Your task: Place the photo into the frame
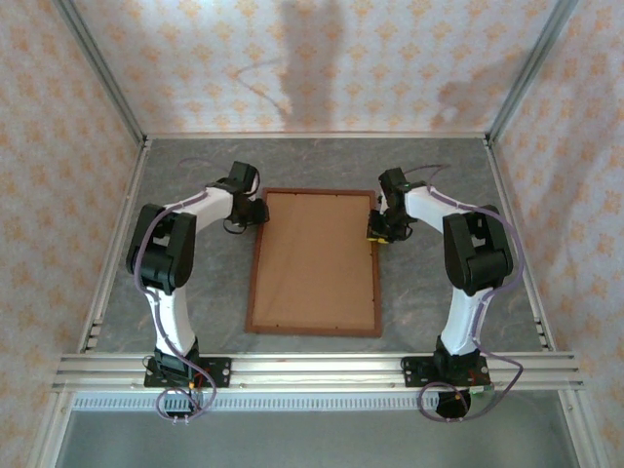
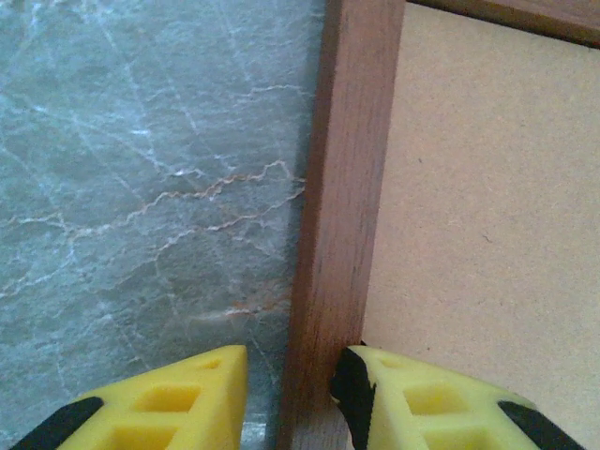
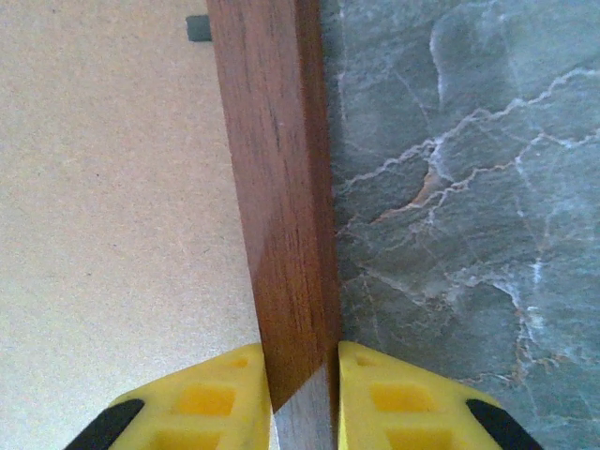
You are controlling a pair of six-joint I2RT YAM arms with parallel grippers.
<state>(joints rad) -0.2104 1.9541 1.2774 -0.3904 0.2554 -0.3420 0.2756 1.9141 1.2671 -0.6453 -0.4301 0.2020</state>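
Both long rails of the frame (image 1: 312,330), flat on the bench (image 1: 409,292) between the arms, ran away from the bases: the right hand (image 3: 302,375) pinched one, the left hand (image 2: 292,380) loosely straddled the other (outer finger (image 2: 178,403) clear).

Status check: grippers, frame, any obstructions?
Right gripper clamped on the frame, right rail. Left gripper astride left rail, outer finger off it. Backing board faces up. No obstruction seen.

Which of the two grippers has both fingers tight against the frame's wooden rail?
The right gripper: both its fingers touch a rail of the frame. The left gripper straddles the opposite rail, but one finger stands clear of the wood.
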